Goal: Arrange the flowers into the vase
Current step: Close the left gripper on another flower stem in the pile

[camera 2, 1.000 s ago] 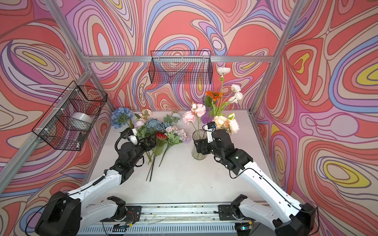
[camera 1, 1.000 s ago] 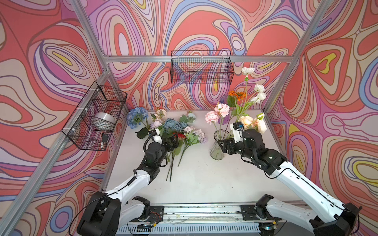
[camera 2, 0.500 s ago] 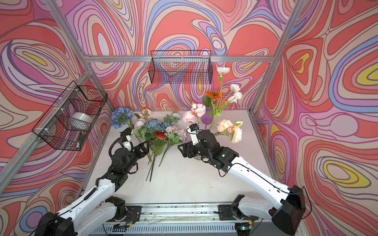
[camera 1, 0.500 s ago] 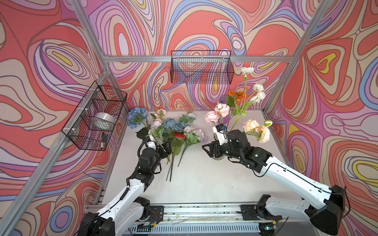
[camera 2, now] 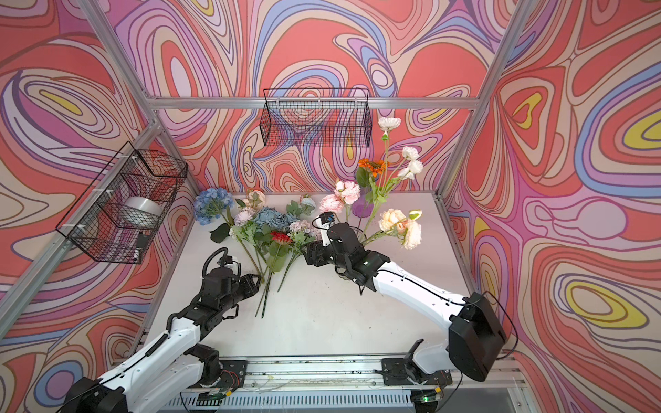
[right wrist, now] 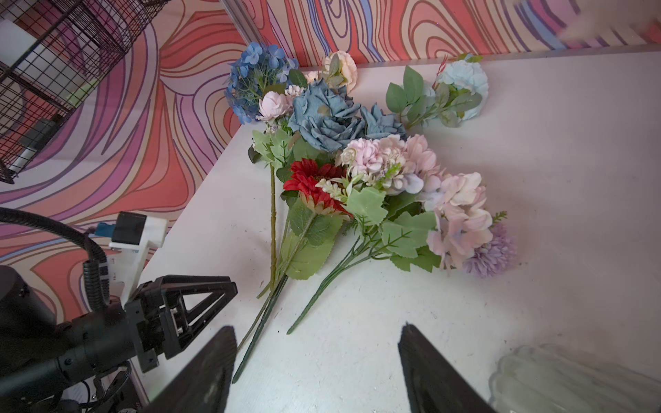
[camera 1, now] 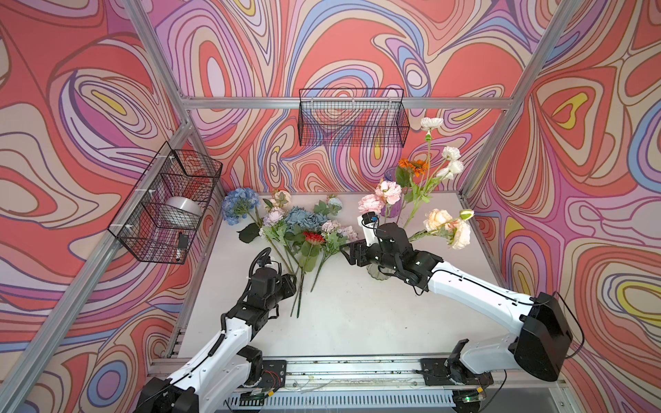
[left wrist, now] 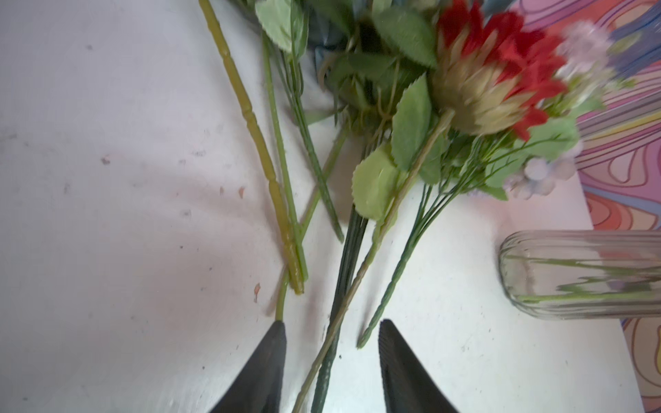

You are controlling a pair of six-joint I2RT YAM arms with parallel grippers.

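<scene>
Several loose flowers (camera 1: 300, 229) (camera 2: 272, 229) (right wrist: 357, 171) lie in a heap at the back left of the table, stems pointing forward. My left gripper (camera 1: 293, 282) (camera 2: 258, 282) (left wrist: 332, 329) sits at the stem ends. Its jaws are open, with two green stems (left wrist: 343, 286) running between them and gaps on both sides. The clear ribbed vase (camera 1: 379, 273) (left wrist: 579, 275) (right wrist: 572, 379) holds pink, orange, white and peach sprays (camera 1: 447, 225) and is partly hidden under my right arm. My right gripper (camera 1: 346, 252) (camera 2: 307, 254) (right wrist: 318, 332) is open and empty over bare table, left of the vase.
A purple vase (camera 1: 391, 211) stands behind the clear one. Wire baskets hang on the back wall (camera 1: 352, 118) and on the left wall (camera 1: 168, 203). The table's left edge (right wrist: 200, 186) runs close to the heap. The two grippers are near each other.
My left gripper drew back along the stems toward the front and its jaws narrowed around the stem ends. My right gripper moved left away from the vase; the peach spray stays there, leaning right.
</scene>
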